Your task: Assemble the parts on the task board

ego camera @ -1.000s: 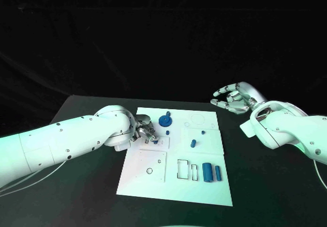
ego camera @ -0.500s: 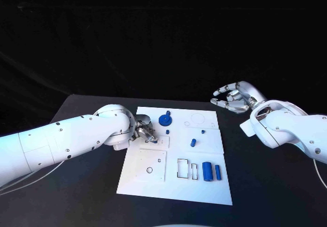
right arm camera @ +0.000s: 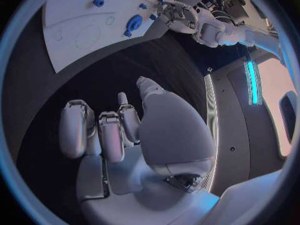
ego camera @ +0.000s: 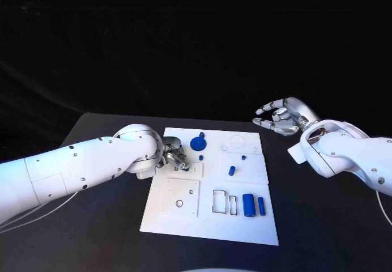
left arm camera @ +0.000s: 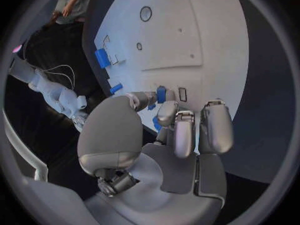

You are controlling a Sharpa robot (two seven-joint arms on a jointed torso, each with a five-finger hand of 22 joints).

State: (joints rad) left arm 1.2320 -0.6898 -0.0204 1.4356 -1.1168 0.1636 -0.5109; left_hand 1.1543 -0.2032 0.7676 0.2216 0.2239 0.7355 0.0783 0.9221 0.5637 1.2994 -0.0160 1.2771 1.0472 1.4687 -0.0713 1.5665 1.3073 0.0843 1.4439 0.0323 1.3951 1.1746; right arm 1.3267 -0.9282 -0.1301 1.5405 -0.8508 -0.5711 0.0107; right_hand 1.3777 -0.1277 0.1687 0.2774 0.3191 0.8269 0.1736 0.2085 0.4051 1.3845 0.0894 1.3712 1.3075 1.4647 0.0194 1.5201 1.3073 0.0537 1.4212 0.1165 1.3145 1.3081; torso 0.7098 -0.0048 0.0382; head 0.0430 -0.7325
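Little has moved: both arms sit as before.
Left hand pinches a small blue part at the board's far-left edge; lower it squarely into its slot. Right hand hovers far right, fingers curled around nothing.
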